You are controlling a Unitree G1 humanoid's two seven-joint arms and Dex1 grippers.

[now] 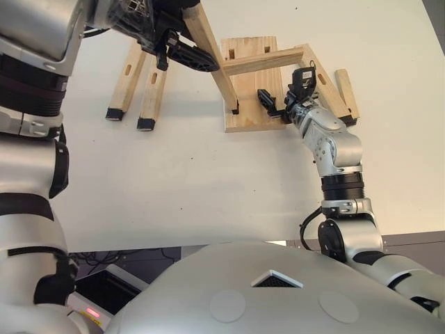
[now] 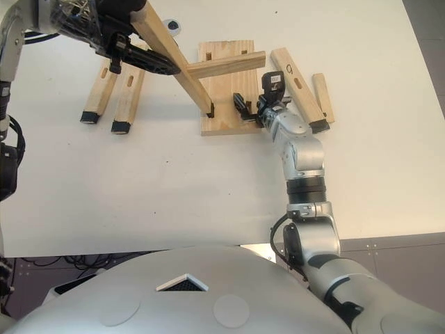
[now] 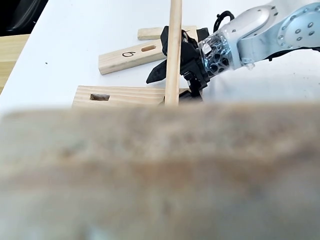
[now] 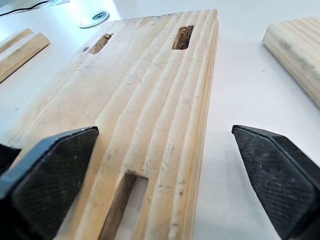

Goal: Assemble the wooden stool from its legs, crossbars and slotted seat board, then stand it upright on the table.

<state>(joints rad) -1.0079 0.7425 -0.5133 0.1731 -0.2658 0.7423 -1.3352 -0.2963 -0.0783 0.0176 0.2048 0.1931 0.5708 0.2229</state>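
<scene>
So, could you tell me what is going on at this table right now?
The robot is partway through building the stool. Its left gripper holds a leg with a crossbar attached, tilted, its lower end at a slot in the flat-lying seat board. The right gripper is open over the board's near edge. Two spare legs lie to the left, another leg to the right.

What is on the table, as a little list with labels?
Seat board: flat on table, slots up
Left gripper: shut on tilted leg, lower end at a board slot
Crossbar: sticking out from that leg
Right gripper: open, astride a board edge
Spare legs: two left of board, one right
Spare crossbar: beside the right leg
</scene>
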